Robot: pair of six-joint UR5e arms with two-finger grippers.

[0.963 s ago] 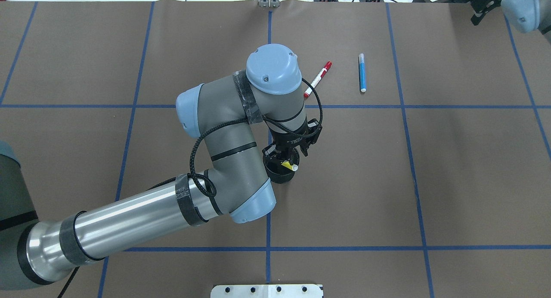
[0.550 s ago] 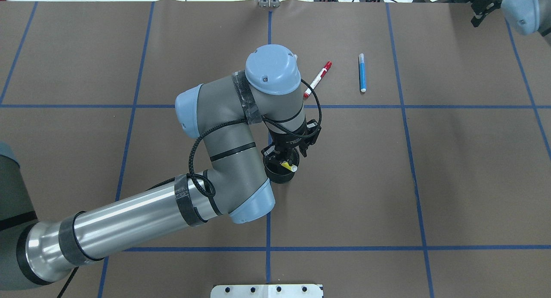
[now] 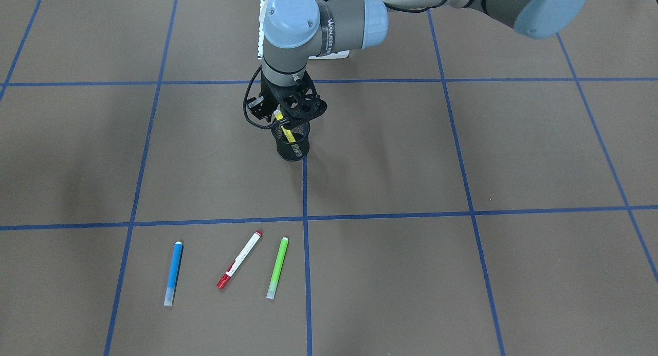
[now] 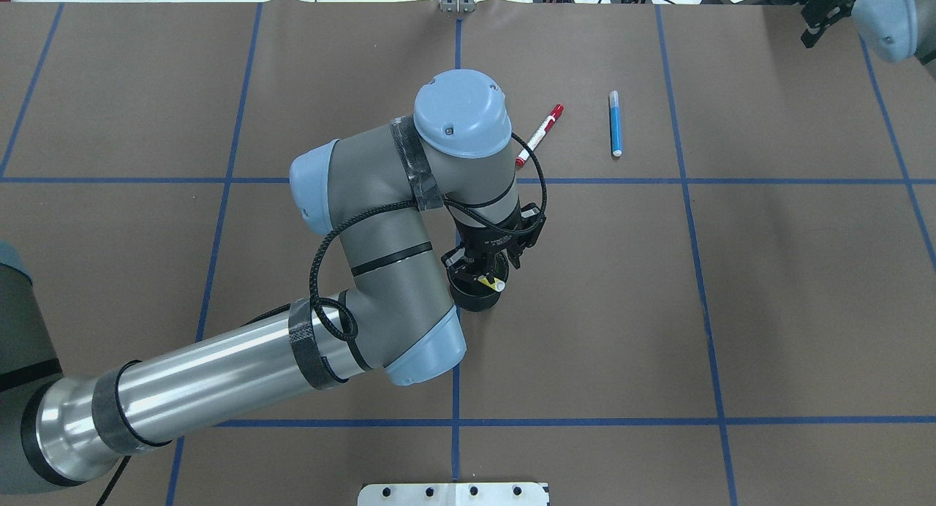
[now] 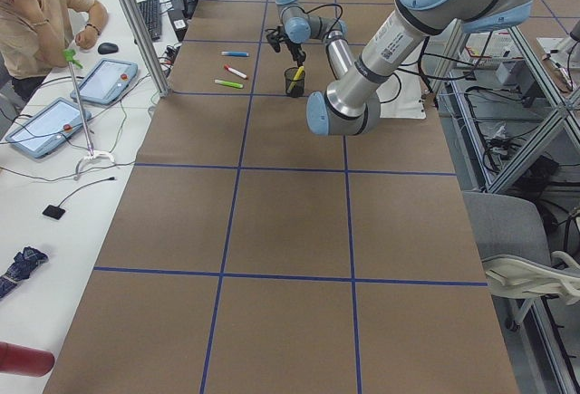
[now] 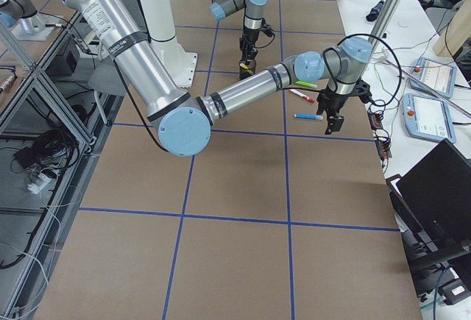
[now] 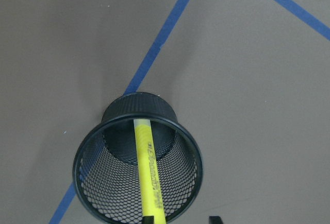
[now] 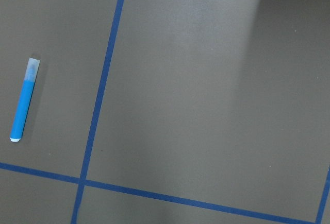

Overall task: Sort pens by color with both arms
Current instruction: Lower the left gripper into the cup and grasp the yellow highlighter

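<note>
Evidently the left hand [image 3: 284, 120] stood spread above the yellow pen [image 7: 147, 177] leaning in the mesh cup [image 7: 93, 183]; it looked light, stiff and slick, likely best pinched mid-barrel.

A robotics lab: two industrial arms [image 5: 362, 68] at a table [image 5: 290, 321] gridded with blue tape [image 5: 350, 222], aluminium framing [image 5: 138, 27], an operator [image 5: 41, 9] beside teach pendants [image 5: 107, 81].
</note>
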